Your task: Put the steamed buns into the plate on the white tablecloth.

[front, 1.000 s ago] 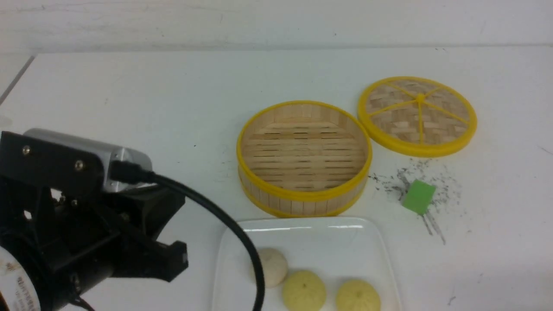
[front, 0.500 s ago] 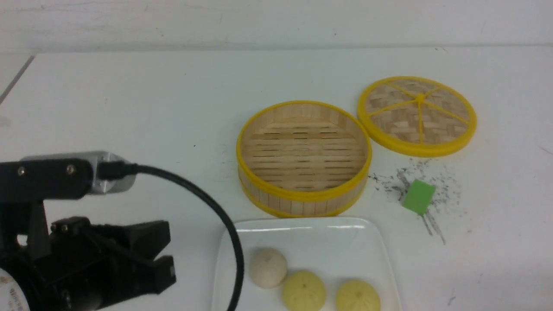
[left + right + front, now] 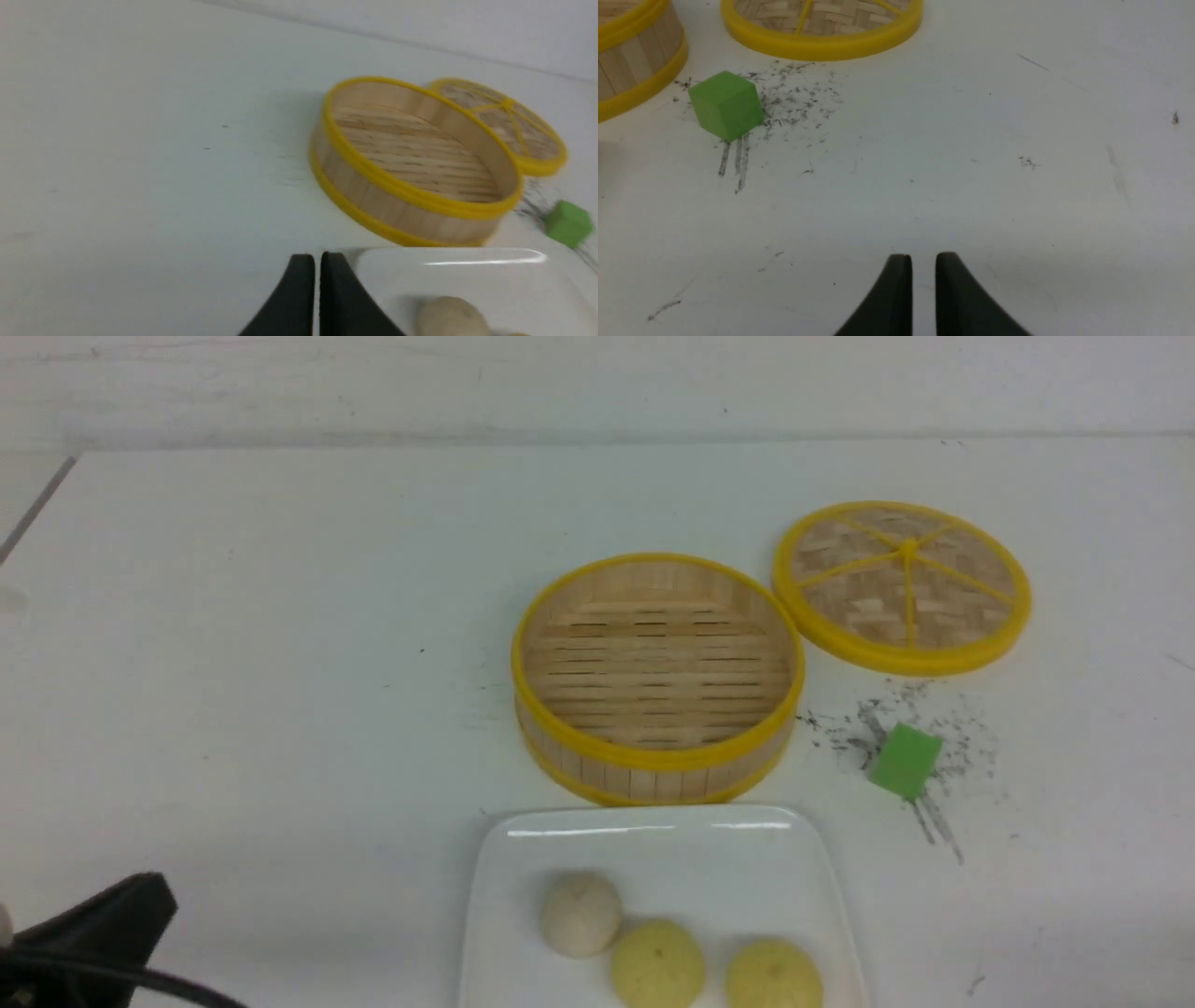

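- Left gripper (image 3: 317,261): its tips stand almost together with only a hairline gap and hold nothing; they are well to the left of the plate (image 3: 653,831). Risk: a sideways sweep from here could nudge the plate rim and shift its load.
- Steamed buns (image 3: 657,959): all three lie inside the plate, the off-white one touching its yellow neighbour. Risk: a jolted plate could roll one over the low rim.
- Bamboo basket (image 3: 656,677): empty, just beyond the plate; lid (image 3: 902,586) beside it.
- Green block (image 3: 725,104): on a patch of black specks.
- Right gripper (image 3: 923,262): tips slightly apart, empty, over bare surface, well apart from everything.
- White tablecloth (image 3: 261,616): flat, scuffed; a pale wall behind.
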